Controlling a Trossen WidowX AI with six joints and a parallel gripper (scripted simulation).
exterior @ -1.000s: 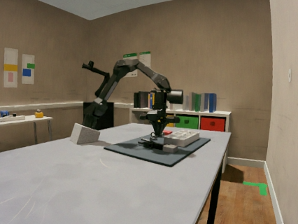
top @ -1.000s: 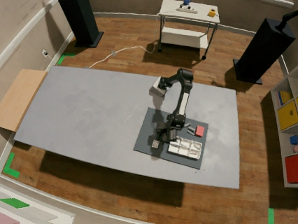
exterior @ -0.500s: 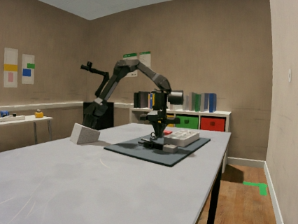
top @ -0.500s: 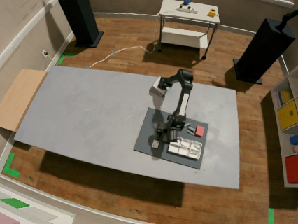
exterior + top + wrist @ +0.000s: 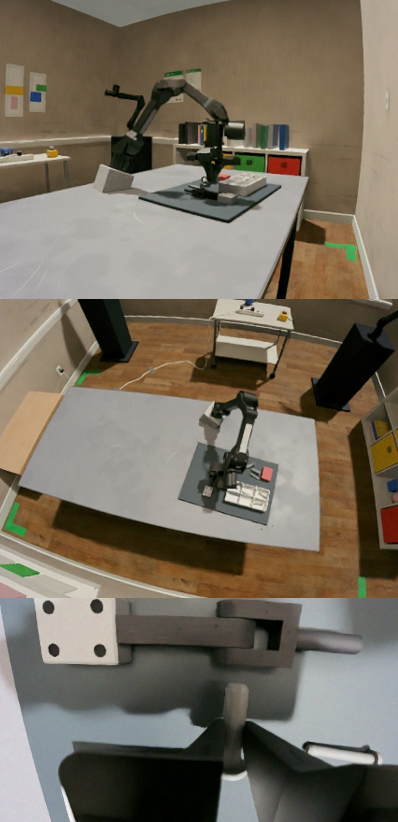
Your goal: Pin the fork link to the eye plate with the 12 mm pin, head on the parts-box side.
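In the wrist view the eye plate's white base [image 5: 80, 630], with four holes, lies at the top left, and its dark eye arm [image 5: 185, 630] reaches right into the dark fork link [image 5: 260, 635]. The eye sits between the fork cheeks, and the fork's rod [image 5: 330, 641] sticks out to the right. My gripper [image 5: 232, 727] [image 5: 220, 476] [image 5: 208, 179] is shut on the grey 12 mm pin [image 5: 235, 705]. The pin's free end points at the fork's near cheek, a short gap away. Its head end shows pale between the fingers. The eye plate also shows in the top and exterior views [image 5: 206, 491] [image 5: 227, 198].
The parts lie on a dark mat [image 5: 196, 458] [image 5: 173, 198] [image 5: 340, 698]. A white parts box [image 5: 248, 495] [image 5: 242, 183] stands beside the gripper. A red block [image 5: 266, 473] and small grey parts [image 5: 254, 473] lie behind it. A thin white pin [image 5: 341, 753] lies on the mat to the right.
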